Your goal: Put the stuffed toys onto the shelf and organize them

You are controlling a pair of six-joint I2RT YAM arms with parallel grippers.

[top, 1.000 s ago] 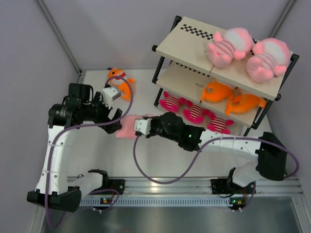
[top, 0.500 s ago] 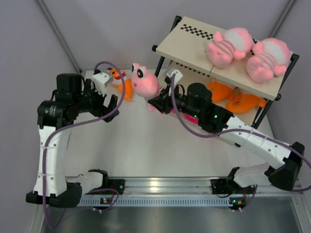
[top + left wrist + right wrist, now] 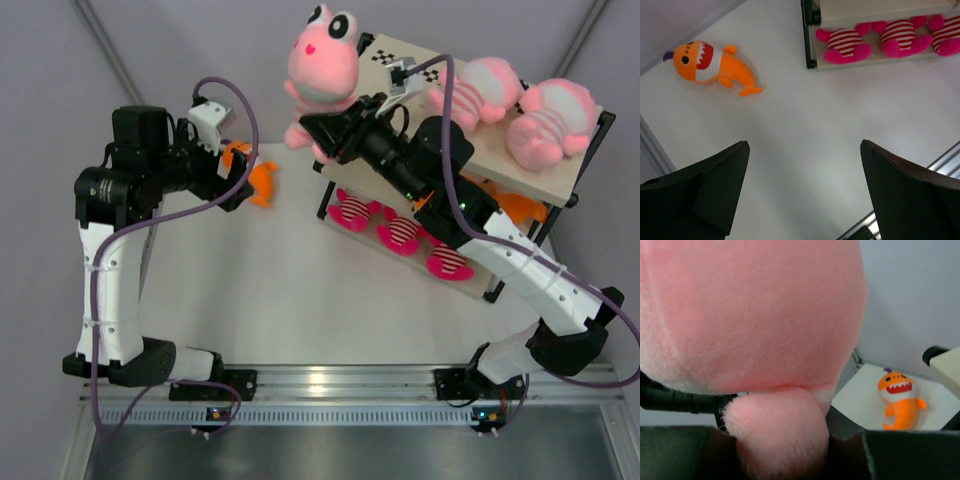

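Observation:
My right gripper is shut on a limb of a big pale-pink plush, held high by the top left corner of the shelf. That plush fills the right wrist view, its limb pinched in the gripper. Two pink striped toys lie on the top board. An orange fish shows on the middle board, and three magenta toys sit on the bottom one. Another orange fish lies on the table. My left gripper hangs open beside it, holding nothing.
The shelf's black front post stands near the magenta row. Grey walls close the back and left. An aluminium rail runs along the near edge. The white tabletop lies between the arms.
The right arm lifted the pink plush from the table up to the shelf's top left corner. The left arm rose and drew back, still open, near the orange fish.

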